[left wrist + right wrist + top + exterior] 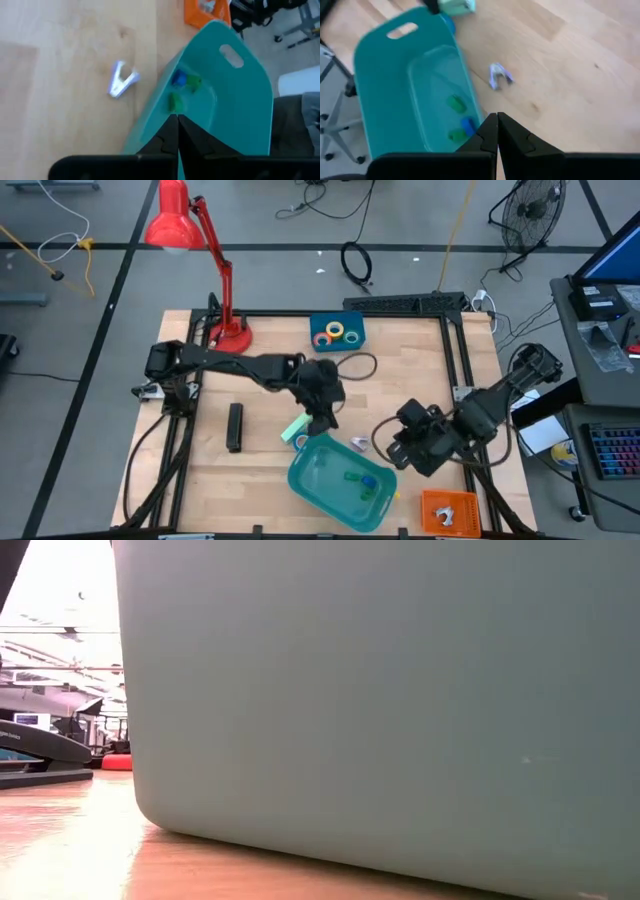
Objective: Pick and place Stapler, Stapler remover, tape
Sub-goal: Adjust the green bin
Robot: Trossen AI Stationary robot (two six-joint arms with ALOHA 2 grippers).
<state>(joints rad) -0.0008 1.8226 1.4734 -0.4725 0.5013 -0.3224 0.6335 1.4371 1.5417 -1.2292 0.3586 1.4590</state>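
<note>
Black fingers of the left end effector (322, 423) are pressing together with nothing between them, hovering just at the far-left rim of the teal plastic bin (310, 480), beside the short mint-green block (296, 431). In the left wrist view those closed fingers (176, 131) are pointing over the bin's edge (250, 85), and the small silver-and-lilac claw-shaped staple remover (121, 81) is lying on the bare wooden tabletop (65, 60) just outside that edge, off to the side away from the bin.

The right end effector (392, 452) is likewise sitting closed and empty, its tips (496, 131) hanging near the bin's right side, with the staple remover (359, 445) lying between the two arms and, by my reading, slightly nearer the right one. Either arm would be reaching only a short way; the right looks the better placed.

Farther out, the long narrow black stapler (234, 426) is lying well to the left of the left end effector, its long axis running toward and away from the robot, so a grasp across its width seems the natural one. The coloured tape rolls (338, 332) are sitting in a small blue tray (318, 321) at the far edge, well apart from both arms.
</note>
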